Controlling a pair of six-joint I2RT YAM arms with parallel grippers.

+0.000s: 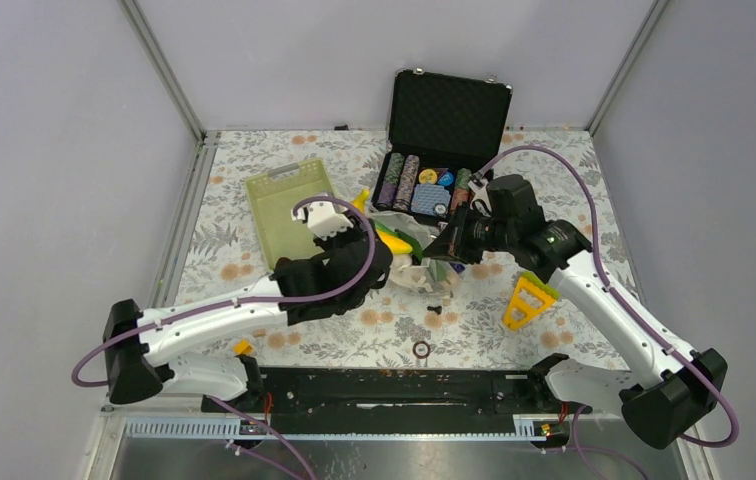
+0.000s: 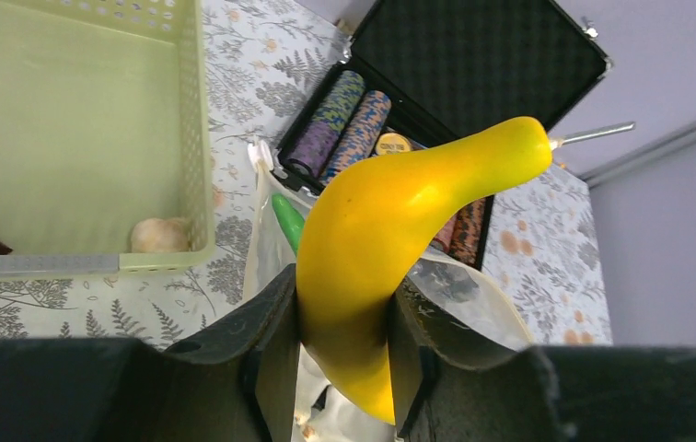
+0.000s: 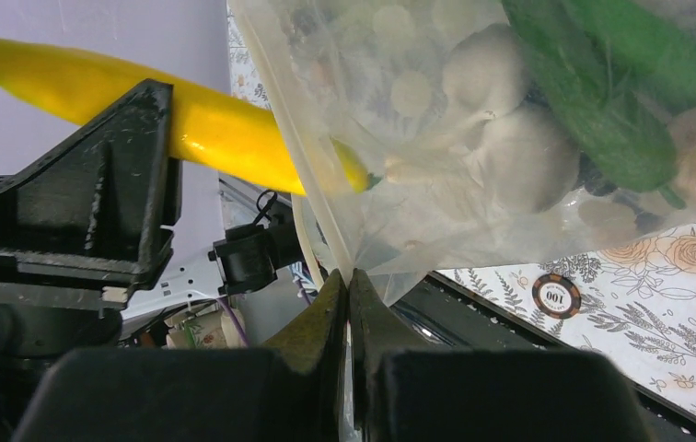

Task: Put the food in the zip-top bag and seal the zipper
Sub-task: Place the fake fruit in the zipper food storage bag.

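Bright, even overhead light; shadows faint and soft. Mild glare on the smooth yellow toy banana. Crinkly clear dotted plastic bag sheens slightly. Wrist views go soft along the bottom edge.

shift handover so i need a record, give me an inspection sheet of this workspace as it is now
surface: floral-print table, flat
job's things: zip-top bag held up, unsealed, holding white bulbs and a green piece; banana pinched in left gripper, tip at the bag's mouth; one bulb lying in the green basket
clutter: open chip case, yellow triangular tool, loose chip
grippers: left gripper shut on banana; right gripper shut on the bag's edge
cables: purple cables looping along both arms
surroundings: grey walls, metal frame posts
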